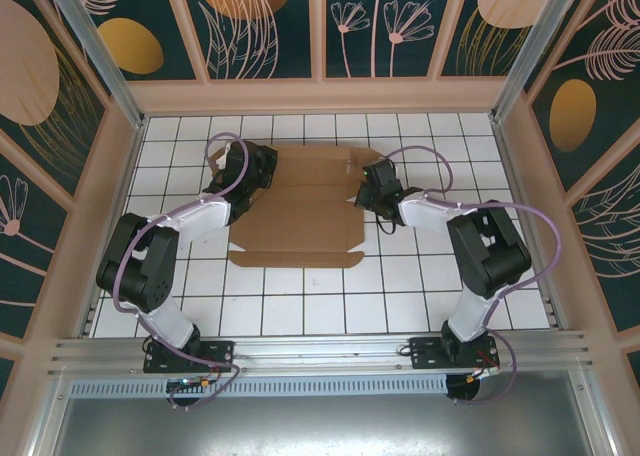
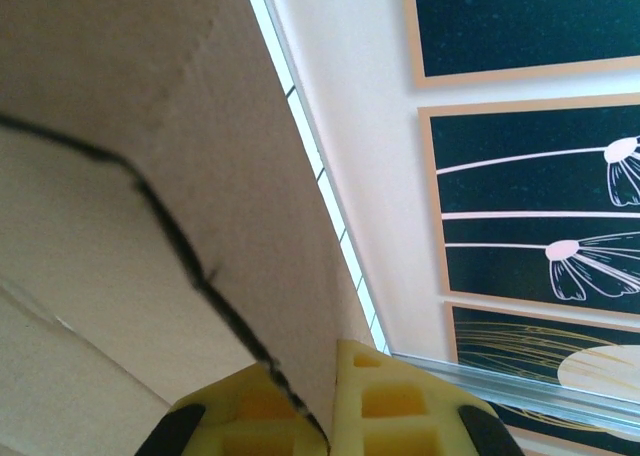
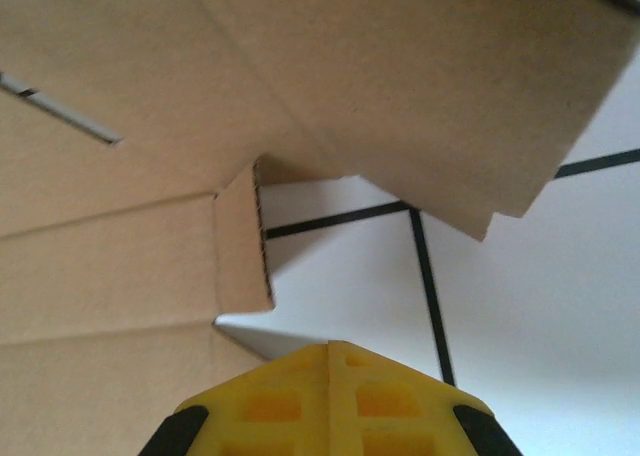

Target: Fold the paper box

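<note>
From above, the paper box (image 1: 300, 221) lies in the middle of the tiled floor (image 1: 300, 311), with its far half between my two arms. The left gripper (image 1: 258, 181) is at its left edge and the right gripper (image 1: 364, 193) at its right edge. Bare tiles lie all round the sheet, and the most room is on the right side. The side walls (image 1: 112, 206) stand close to both elbows, so I would keep any swing inward.

In the left wrist view, the left gripper (image 2: 318, 421) is clenched on a cardboard edge that runs down between its yellow fingers (image 2: 395, 406). A broad panel of the box (image 2: 150, 176) fills the space in front. To fold cleanly, I judge this flap should turn about its crease, not be dragged.

In the right wrist view, the right gripper (image 3: 330, 391) is closed with nothing between its pads. It sits just short of a small upright tab (image 3: 243, 241) under an overhanging flap (image 3: 400, 76). Closed like this, it could nudge that tab inward.
</note>
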### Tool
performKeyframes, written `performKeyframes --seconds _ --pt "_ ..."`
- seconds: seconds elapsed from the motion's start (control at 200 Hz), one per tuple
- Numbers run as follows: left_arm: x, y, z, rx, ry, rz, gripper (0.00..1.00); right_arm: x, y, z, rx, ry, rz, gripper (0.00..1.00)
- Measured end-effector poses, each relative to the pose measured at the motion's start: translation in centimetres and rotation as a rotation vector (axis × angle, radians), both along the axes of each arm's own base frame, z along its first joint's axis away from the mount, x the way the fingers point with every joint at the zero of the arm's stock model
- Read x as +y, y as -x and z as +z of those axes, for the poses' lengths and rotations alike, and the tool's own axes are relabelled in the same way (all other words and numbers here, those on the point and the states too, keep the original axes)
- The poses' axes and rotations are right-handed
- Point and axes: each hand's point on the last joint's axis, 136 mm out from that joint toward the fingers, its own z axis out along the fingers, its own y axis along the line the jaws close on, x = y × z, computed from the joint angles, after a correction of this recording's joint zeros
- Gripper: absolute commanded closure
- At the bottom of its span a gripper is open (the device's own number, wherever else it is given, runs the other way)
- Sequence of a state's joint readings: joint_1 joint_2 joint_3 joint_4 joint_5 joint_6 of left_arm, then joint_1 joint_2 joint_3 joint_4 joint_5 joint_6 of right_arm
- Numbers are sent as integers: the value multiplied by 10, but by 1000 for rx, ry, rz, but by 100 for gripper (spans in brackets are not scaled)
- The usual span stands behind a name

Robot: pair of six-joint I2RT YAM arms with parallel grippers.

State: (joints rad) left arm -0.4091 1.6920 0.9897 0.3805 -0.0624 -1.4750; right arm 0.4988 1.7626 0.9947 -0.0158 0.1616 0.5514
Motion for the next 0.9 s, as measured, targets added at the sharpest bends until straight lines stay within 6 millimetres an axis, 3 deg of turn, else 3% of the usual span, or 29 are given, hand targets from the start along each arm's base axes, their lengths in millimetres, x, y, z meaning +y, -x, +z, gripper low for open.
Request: performKeyframes --seconds 0.195,0.36,0.616,0.901 --pt "0 -1 0 -5 0 -1 100 -3 -11 -18 9 21 -27 100" --pt "0 -2 -1 -6 0 -1 100 11 -15 -27 13 -30 7 95" --pt "0 -2 0 -7 -1 -2 100 46 -27 -3 -71 -203 95 88" --pt "0 -2 -1 -6 -1 -2 100 81 -20 11 -101 -294 206 87"
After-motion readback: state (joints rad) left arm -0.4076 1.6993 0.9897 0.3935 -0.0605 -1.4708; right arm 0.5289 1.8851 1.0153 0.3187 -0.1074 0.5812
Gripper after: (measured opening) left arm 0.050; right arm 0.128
